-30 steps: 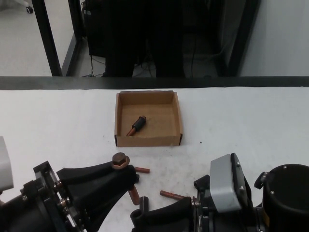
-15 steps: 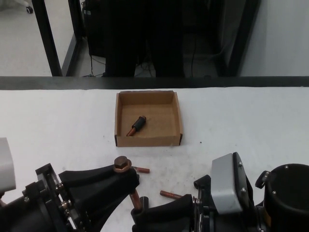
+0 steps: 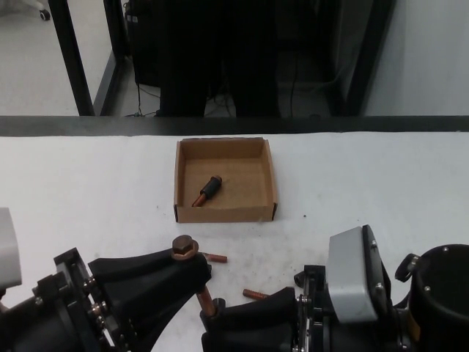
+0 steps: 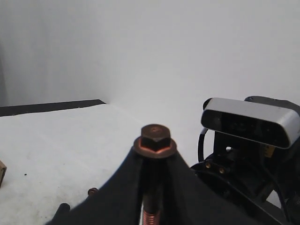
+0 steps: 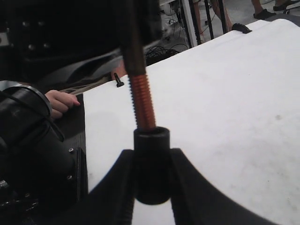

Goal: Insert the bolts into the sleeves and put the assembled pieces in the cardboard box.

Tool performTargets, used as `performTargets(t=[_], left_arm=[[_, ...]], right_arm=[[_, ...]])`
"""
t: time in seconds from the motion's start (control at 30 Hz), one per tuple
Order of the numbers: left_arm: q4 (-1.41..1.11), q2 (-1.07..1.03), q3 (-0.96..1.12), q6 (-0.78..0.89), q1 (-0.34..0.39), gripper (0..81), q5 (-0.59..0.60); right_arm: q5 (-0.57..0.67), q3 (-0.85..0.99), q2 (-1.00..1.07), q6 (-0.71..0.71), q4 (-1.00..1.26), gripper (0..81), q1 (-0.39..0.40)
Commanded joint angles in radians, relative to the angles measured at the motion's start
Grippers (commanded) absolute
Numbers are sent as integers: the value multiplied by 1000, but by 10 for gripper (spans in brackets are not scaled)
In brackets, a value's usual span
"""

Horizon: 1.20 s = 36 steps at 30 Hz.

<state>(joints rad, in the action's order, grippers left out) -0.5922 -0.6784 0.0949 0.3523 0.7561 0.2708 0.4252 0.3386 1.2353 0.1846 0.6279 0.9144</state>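
- Presently, the left claw (image 4: 154,164) is clamped on a bolt (image 4: 154,139) just under its hex head. The head is up and the threaded shank points down toward the other arm.
- The right claw (image 5: 151,180) is closed around a black sleeve (image 5: 151,140), whose open mouth faces the bolt. The coppery thread meets that mouth and looks just entered; how deep it sits cannot be told.
- Step in hand, by my reading: mating this bolt with this sleeve, both held above the surface (image 3: 381,183).
- The next move calls for keeping shank and bore on one line, then pushing the bolt through until the head nears the sleeve. A slight tilt would likely jam the thread at the rim.
- After that, one claw must let go so the other can carry the pair forward.
- Two loose bolts (image 3: 215,257) (image 3: 260,295) lie on the surface near the claws, with no sleeves on them.
- The cardboard box (image 3: 223,213) sits farther across the surface, open-topped and well apart from the claws.
- One assembled piece (image 3: 207,189) lies slanted on the box floor, left of centre.
- Judged from this: one done, one in hand, more to go.
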Motion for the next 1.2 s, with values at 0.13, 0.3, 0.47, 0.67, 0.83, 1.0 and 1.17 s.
performTargets(t=[0.13, 0.3, 0.47, 0.67, 0.83, 1.0, 1.17], left_arm=[[-17, 4, 1, 17, 4, 8, 20], [-17, 4, 1, 52, 4, 8, 49], [-17, 4, 1, 101, 4, 8, 79], [-17, 4, 1, 151, 4, 8, 98], [-17, 4, 1, 209, 4, 8, 153], [-10, 4, 1, 202, 2, 6, 153], [-10, 4, 1, 162, 2, 199, 191]], right_arm=[[-2, 14, -14, -5, 14, 2, 1], [-2, 14, -14, -5, 19, 2, 1], [6, 23, -16, -12, 53, 2, 1], [6, 29, -16, -12, 69, 2, 1], [6, 43, -16, -12, 69, 2, 1], [6, 53, -16, -12, 66, 2, 1], [6, 56, -16, -12, 66, 2, 1]])
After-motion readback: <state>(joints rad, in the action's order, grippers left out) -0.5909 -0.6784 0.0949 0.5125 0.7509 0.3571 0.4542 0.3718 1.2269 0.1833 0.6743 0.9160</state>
